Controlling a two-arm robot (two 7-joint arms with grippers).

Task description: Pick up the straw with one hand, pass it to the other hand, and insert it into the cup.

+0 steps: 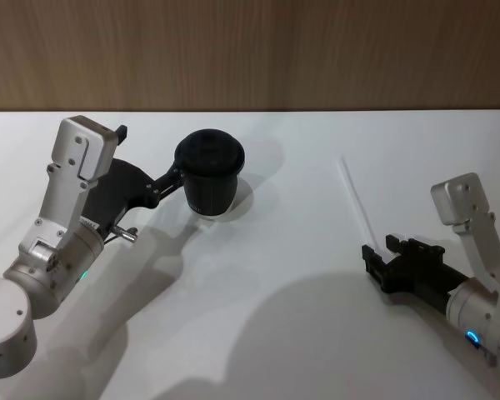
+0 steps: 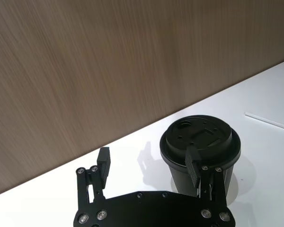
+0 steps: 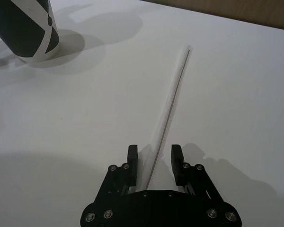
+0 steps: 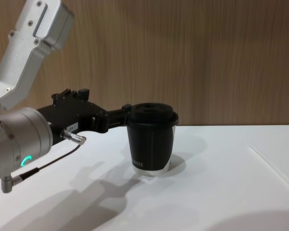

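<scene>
Right gripper (image 3: 154,153) is low over the white table (image 1: 283,275) at the near right. Its two fingers (image 3: 132,156) stand apart, and the near end of the straw (image 3: 173,101) lies between them with free space on both sides, so nothing is clamped. From there, the thin white straw lies flat on the table and runs toward the far side, leaning a little to the left. At the left side, the left gripper (image 2: 147,161) also has its fingers wide apart and holds nothing. One finger is at the left side of the cup (image 1: 210,179), just under the rim of the lid (image 4: 151,111), and I cannot tell if it touches. The other finger is well away from the cup. The black cup stands upright, far and left of centre, well apart from the straw. Low on its side there is a short row of small white lettering (image 4: 141,164), too small to read. A small white label (image 4: 72,126) on the left gripper's body cannot be read either. A green ring (image 4: 25,160) glows on the left wrist.
</scene>
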